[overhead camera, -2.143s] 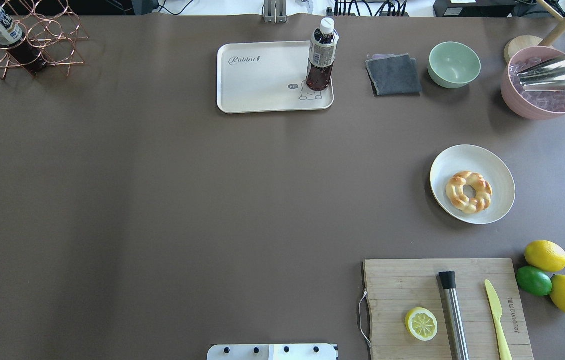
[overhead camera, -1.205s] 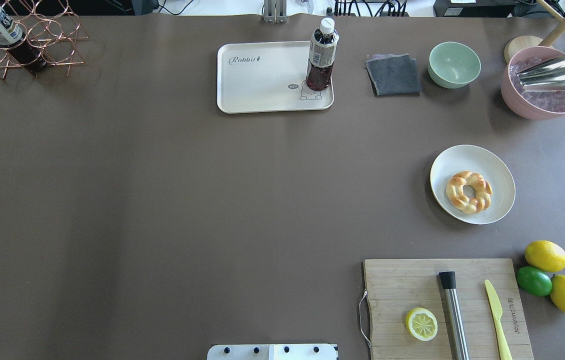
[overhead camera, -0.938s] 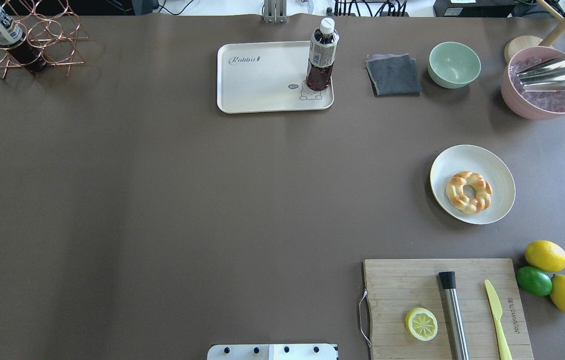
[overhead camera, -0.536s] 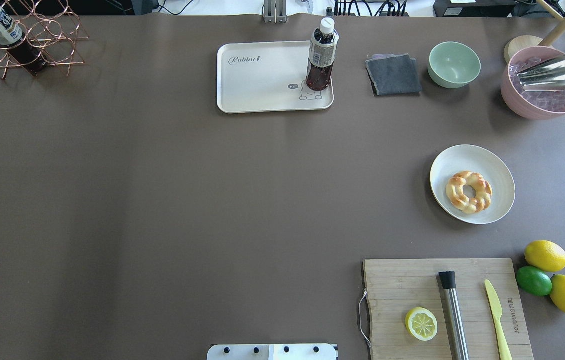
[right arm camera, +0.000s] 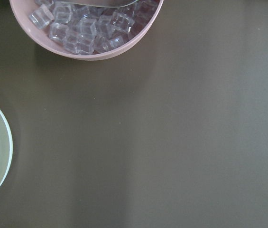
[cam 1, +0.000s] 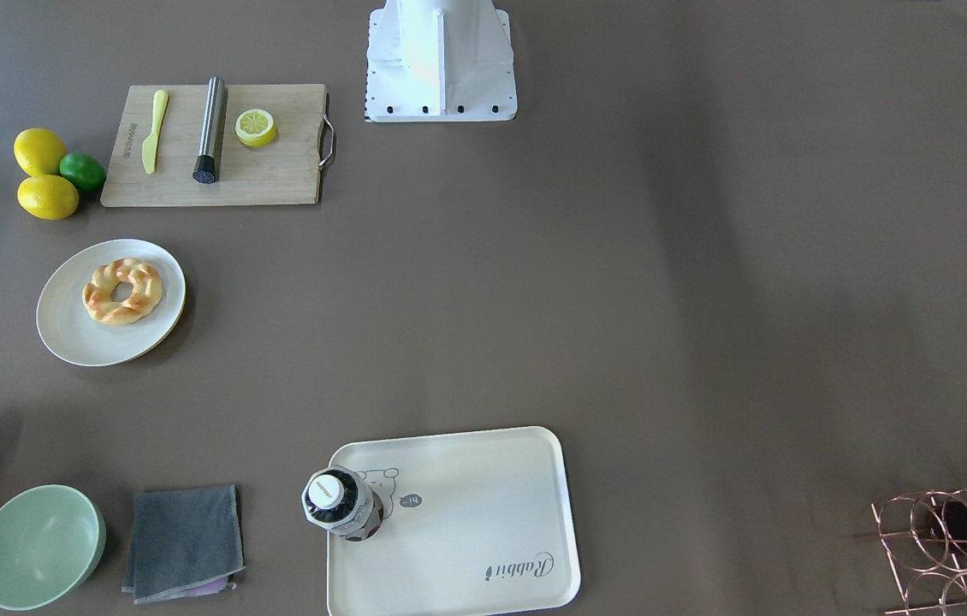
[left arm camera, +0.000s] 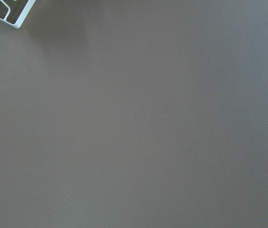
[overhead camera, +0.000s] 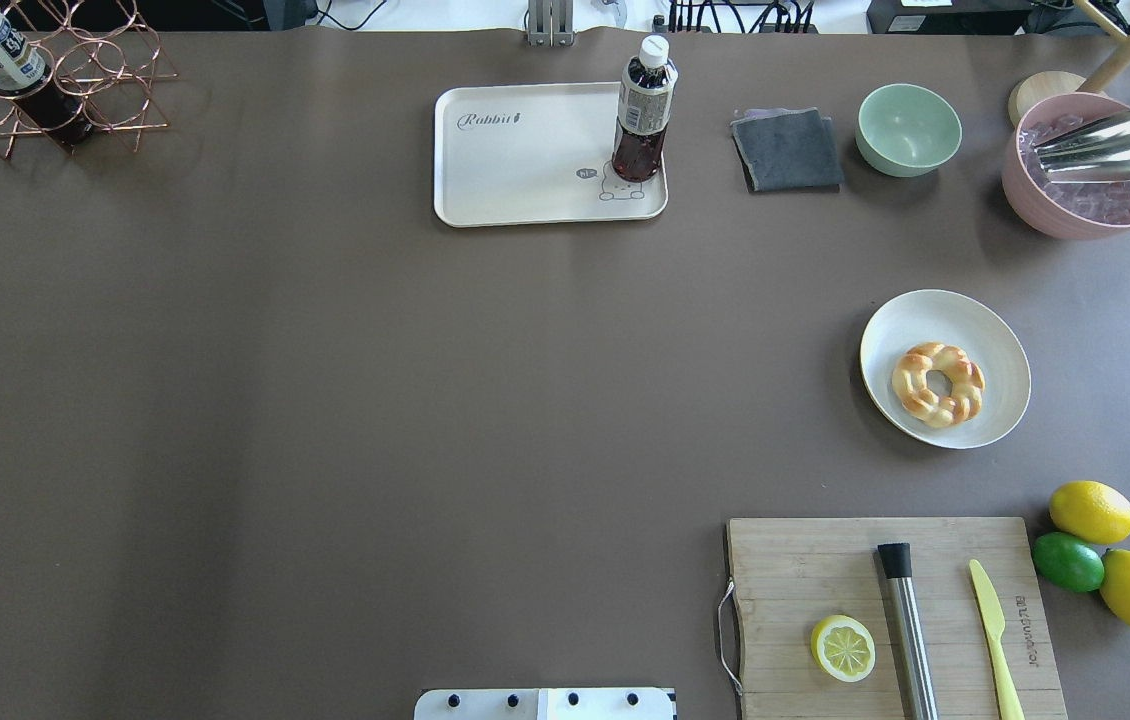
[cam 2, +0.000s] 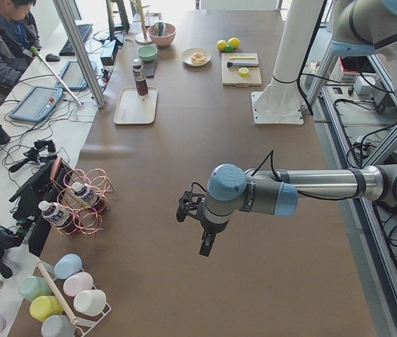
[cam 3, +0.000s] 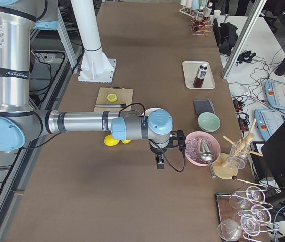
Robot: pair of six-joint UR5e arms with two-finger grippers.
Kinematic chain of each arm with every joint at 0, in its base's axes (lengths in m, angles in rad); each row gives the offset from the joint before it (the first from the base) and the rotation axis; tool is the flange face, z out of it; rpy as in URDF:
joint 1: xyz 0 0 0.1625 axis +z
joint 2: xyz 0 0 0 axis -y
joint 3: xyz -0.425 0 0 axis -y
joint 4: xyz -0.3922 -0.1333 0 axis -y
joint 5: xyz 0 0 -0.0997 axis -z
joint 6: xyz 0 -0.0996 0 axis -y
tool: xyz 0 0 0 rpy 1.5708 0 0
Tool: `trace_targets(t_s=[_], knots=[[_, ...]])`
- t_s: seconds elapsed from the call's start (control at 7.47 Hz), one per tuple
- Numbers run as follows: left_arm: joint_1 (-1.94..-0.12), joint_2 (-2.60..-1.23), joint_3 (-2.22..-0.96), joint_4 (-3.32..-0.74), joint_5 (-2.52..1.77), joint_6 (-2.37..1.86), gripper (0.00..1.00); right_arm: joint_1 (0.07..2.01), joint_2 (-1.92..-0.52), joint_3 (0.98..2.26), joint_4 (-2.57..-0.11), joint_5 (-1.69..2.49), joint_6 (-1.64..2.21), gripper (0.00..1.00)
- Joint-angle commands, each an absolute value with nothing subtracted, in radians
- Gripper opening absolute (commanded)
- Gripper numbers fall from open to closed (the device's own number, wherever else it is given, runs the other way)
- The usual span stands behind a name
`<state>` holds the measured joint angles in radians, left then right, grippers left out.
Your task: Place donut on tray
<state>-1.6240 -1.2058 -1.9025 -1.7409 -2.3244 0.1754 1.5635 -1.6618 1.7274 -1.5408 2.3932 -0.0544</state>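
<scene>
Farthest left, well away from the tray (overhead camera: pixel 525 165), the left gripper (cam 2: pixel 205 247) hangs above bare tabletop. From where I stand I cannot tell whether its fingers are apart or together, and its own camera shows only brown surface.

The tray itself lies flat at the far side of the table. A dark drink bottle (overhead camera: pixel 643 110) stands upright on the tray's right end, over the little bear print, and the rest of the tray is bare.

To the right of the tray and nearer the robot, well apart from it, the donut (overhead camera: pixel 937 384) lies flat on a round off-white plate (overhead camera: pixel 1000 335). Nothing is touching the donut.

Farther right of the tray again, the right gripper (cam 3: pixel 159 162) hangs above the table near a pink bowl of ice (right arm camera: pixel 88 45). I cannot make out how its fingers are set either.

I'd say the job has not really begun and this is the approach stage. The right arm is the nearer one to the donut. It would need to come over the plate with its fingers spread, drop across one side of the braided ring and close gently. Then it would lift the donut and carry it to the bare part of the tray, keeping clear of the bottle.
</scene>
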Motion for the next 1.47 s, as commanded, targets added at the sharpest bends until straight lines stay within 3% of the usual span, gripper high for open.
trace_targets(t_s=[0.0,0.67,1.07,1.34], knots=[[-1.624,-1.204,-1.898,-1.740,-2.321,0.178,0.97,1.438,-1.663,1.740,-1.469,2.411,0.085,1.00],[-1.618,-1.204,-1.891,-1.741,-2.319,0.176,0.97,1.136,-1.674,1.714,-1.107,2.337,0.593,1.00],[-1.618,-1.206,-1.891,-1.741,-2.319,0.172,0.97,1.016,-1.617,1.574,-0.869,2.275,0.780,1.00],[-1.618,-1.206,-1.890,-1.741,-2.318,0.172,0.97,0.996,-1.603,1.555,-0.857,2.273,0.793,1.00]])
